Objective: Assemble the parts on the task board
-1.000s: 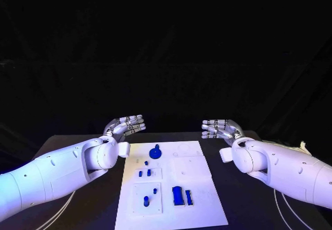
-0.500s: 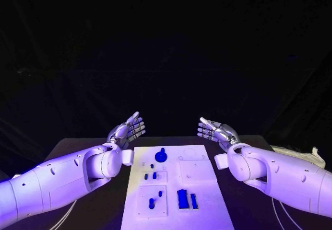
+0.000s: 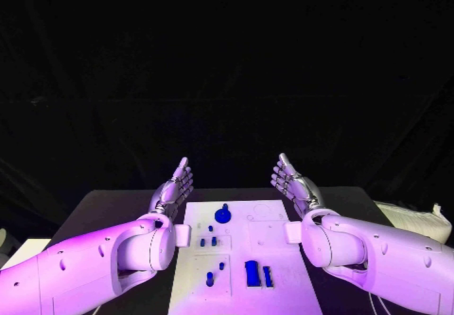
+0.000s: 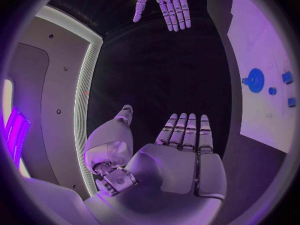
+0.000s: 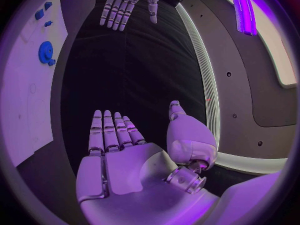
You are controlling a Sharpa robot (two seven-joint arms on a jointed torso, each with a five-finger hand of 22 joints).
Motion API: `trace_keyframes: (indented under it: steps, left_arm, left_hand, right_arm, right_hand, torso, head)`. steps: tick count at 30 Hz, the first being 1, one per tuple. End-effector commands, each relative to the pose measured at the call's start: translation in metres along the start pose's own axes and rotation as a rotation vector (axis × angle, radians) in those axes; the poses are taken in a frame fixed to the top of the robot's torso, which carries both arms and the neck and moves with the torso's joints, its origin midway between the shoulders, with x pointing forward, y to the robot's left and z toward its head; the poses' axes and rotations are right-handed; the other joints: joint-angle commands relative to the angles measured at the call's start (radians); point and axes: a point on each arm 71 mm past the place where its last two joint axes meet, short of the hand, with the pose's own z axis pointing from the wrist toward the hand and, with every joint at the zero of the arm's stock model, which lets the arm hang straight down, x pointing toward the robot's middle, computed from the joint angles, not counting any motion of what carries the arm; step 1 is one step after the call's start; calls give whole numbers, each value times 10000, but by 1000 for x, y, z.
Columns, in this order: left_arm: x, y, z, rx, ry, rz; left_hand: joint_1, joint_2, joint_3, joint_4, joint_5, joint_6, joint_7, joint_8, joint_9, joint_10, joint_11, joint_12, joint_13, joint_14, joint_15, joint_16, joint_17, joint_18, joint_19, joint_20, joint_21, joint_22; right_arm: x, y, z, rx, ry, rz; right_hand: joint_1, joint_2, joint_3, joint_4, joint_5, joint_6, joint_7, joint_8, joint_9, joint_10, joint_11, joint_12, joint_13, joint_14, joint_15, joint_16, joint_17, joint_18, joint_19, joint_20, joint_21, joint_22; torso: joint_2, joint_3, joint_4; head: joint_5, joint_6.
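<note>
1. Black desk (image 3: 113,203) under coloured light, dark backdrop behind; white task board (image 3: 248,262) lying along the middle, running from the near edge toward the far edge.
2. Nearest on the board: a tall blue block (image 3: 252,273) with a thinner blue bar (image 3: 268,276) just beside it near the near right corner; left of these a small blue peg (image 3: 209,279) and a smaller one (image 3: 222,266) on a raised square.
3. Farther along: two short blue pieces (image 3: 207,241) side by side near the left edge, a tiny one (image 3: 210,228) just beyond them.
4. Toward the far edge: a round blue gear-like part (image 3: 223,214), plain also in the left wrist view (image 4: 254,79) and the right wrist view (image 5: 45,52).
5. Beyond the far corners, above the desk: left hand (image 3: 174,187) at the far left corner, right hand (image 3: 293,184) at the far right corner, both flat, fingers straight and side by side, palms facing each other, holding nothing, touching nothing. Same flat, bare palms in the wrist views (image 4: 181,160) (image 5: 119,160).
6. Just changed: a second ago fingers curled loosely at the far edge; now straightened and lifted upright. Whole head view tilted over that second, so the parts' shift in the picture counts as camera motion; no part moved on the board.
7. Meaning for the task: no part in hand. Fits hands readying for a pick, or hands drawn clear after a placement; not settled by this scene.
</note>
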Motion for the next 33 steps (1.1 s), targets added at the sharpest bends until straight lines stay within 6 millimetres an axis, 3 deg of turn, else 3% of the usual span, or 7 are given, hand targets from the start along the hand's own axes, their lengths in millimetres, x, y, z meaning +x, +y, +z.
trace_keyframes:
  steps: [1, 8, 9, 24, 26, 27, 33]
  left_arm:
    - [-1, -7, -2, 780, -520, 754]
    - [-1, -7, -2, 780, -520, 754]
    - [-1, -7, -2, 780, -520, 754]
    - [-1, -7, -2, 780, -520, 754]
    - [-1, -7, -2, 780, -520, 754]
    - [-1, -7, -2, 780, -520, 754]
    - [-1, -7, -2, 780, -520, 754]
  left_hand:
    - [-1369, 12, -448, 2, -64, -1089, -176, -67, -15, -1135, -68, -57, -15, -1053, -37, -217, -25, -539, -896, -454, -61, -381]
    - [-2041, 12, -658, 2, -64, -1621, -176, -67, -15, -1697, -68, -57, -15, -1575, -37, -217, -25, -539, -1329, -454, -61, -1160]
    - [-2152, 12, -1369, 2, -64, -1719, -176, -67, -15, -1787, -68, -57, -15, -1662, -37, -217, -25, -539, -1402, -454, -61, -1160]
    - [-3060, 12, -1369, 2, -64, -2449, -176, -67, -15, -2535, -68, -57, -15, -2376, -37, -217, -25, -539, -1964, -454, -61, -1160]
    - [-3432, 12, -1369, 2, -64, -3333, -176, -67, -15, -3471, -68, -57, -15, -3226, -37, -217, -25, -539, -2700, -454, -61, -1160]
    - [-4188, 12, -1369, 2, -64, -3333, -176, -67, -15, -3471, -68, -57, -15, -3226, -37, -217, -25, -539, -2700, -454, -61, -1160]
    - [-4188, 12, -1369, 2, -64, -3333, -176, -67, -15, -3471, -68, -57, -15, -3226, -37, -217, -25, -539, -2700, -454, -61, -1160]
  right_arm:
    - [-4, 2, -1, -267, -628, -89]
    - [-4, 2, -1, -267, -628, -89]
    - [-4, 2, -1, -267, -628, -89]
    - [-4, 2, -1, -267, -628, -89]
    - [-4, 2, -1, -267, -628, -89]
    - [-4, 2, -1, -267, -628, -89]
    - [-4, 2, -1, -267, -628, -89]
  right_hand:
    - [-1584, -7, 10, -52, -76, -1036, -107, -70, -25, -1177, -28, -66, -14, -1294, -10, -59, -59, -526, -1201, -111, -77, -531]
    - [-2360, -7, 10, -52, -76, -1547, -107, -70, -25, -1759, -28, -66, -14, -1925, -10, -59, -59, -526, -1795, -111, -77, -531]
    - [-2491, -7, 10, -52, -76, -1631, -107, -70, -25, -1856, -28, -66, -14, -2034, -10, -59, -59, -526, -1893, -111, -77, -531]
    - [-3578, -7, 10, -52, -76, -2337, -107, -70, -25, -2656, -28, -66, -14, -2924, -10, -59, -59, -526, -2712, -111, -77, -531]
    - [-3658, -7, 10, -52, -76, -2379, -107, -70, -25, -2712, -28, -66, -14, -2997, -10, -59, -59, -526, -2789, -111, -77, -531]
    - [-3706, -7, 10, -52, -76, -2424, -107, -70, -25, -2752, -28, -66, -14, -3035, -10, -59, -59, -526, -2829, -111, -77, -531]
    - [-4842, -7, 10, -52, -76, -3169, -107, -70, -25, -3598, -28, -66, -14, -3953, -10, -59, -59, -526, -3683, -111, -77, -531]
  torso:
    - [-2, 2, 4]
    - [-2, 2, 4]
    - [-2, 2, 4]
    - [-2, 2, 4]
    - [-2, 2, 4]
    - [-2, 2, 4]
    - [-2, 2, 4]
  head:
    - [0, 0]
    - [0, 0]
    - [0, 0]
    - [0, 0]
    - [0, 0]
    - [0, 0]
    - [0, 0]
